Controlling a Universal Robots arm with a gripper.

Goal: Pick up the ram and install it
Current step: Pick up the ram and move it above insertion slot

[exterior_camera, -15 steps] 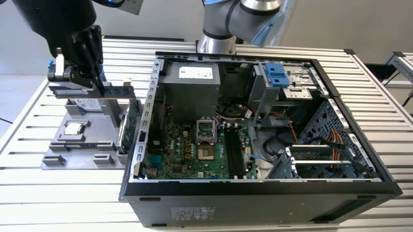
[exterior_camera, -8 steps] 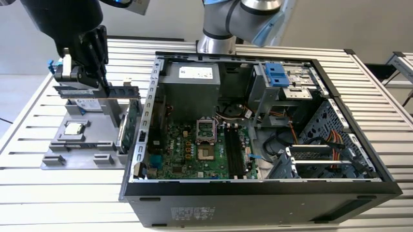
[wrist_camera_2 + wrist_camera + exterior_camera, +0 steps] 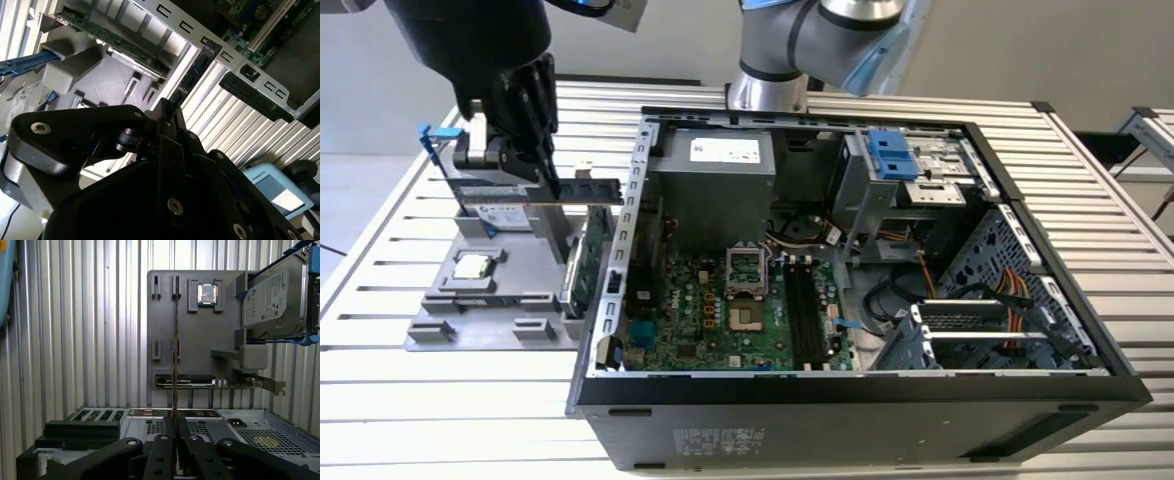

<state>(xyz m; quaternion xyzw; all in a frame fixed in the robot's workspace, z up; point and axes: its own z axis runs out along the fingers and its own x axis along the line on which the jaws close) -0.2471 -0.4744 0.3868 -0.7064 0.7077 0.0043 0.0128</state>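
**The tally: ones all the way down**

And there it was, folks: one robot arm (image 3: 781, 60) out there, carrying one gripper (image 3: 176, 437), and two fingers (image 3: 161, 452) were showing on it. One ram stick (image 3: 175, 355) was in play, just the one. Over on the single grey holder (image 3: 200, 340) the count ran one hard drive (image 3: 272, 302), one processor chip (image 3: 207, 294) and one green expansion card (image 3: 594, 255). One open computer case (image 3: 854, 382) stood on the one slatted table (image 3: 454, 400). Inside it were one motherboard (image 3: 707, 320) and one power supply (image 3: 714, 170). No doubles anywhere else on the card.
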